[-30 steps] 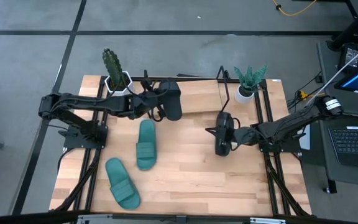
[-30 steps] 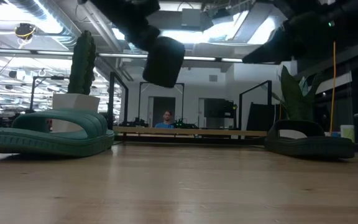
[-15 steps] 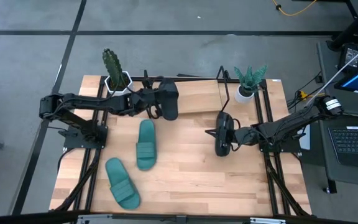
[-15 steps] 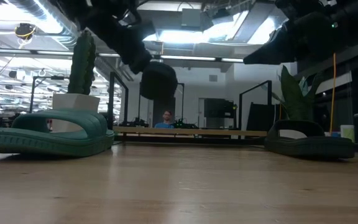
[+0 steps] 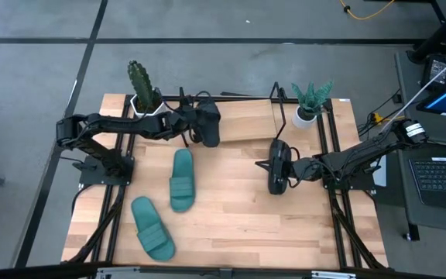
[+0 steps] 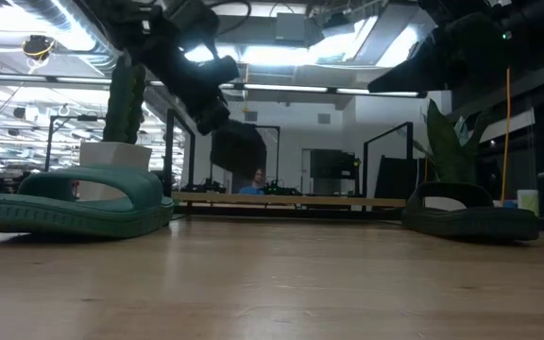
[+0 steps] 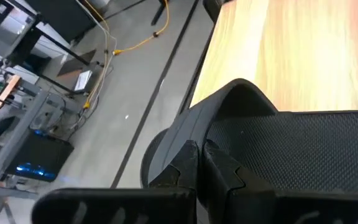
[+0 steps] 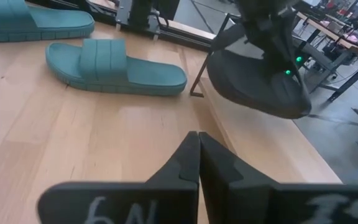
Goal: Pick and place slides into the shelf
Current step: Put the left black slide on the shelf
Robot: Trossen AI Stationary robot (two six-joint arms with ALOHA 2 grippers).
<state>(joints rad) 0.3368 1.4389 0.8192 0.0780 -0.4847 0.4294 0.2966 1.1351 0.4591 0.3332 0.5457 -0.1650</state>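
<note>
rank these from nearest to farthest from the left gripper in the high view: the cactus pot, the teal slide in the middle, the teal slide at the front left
From the left gripper:
1. Teal slide in the middle, just toward the table's front.
2. Cactus pot, at the back left corner, only slightly farther; nearly too close to call.
3. Teal slide at the front left, clearly farthest.

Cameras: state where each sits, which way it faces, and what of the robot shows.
High view: above the table, straight down; both arms, left holding a black slide.
Low view: table-top height, facing the room; arms overhead.
Left wrist view: along the shut left tool, over that slide.
Right wrist view: past the shut right tool toward a teal slide.
Shared: all show the black slide.
</note>
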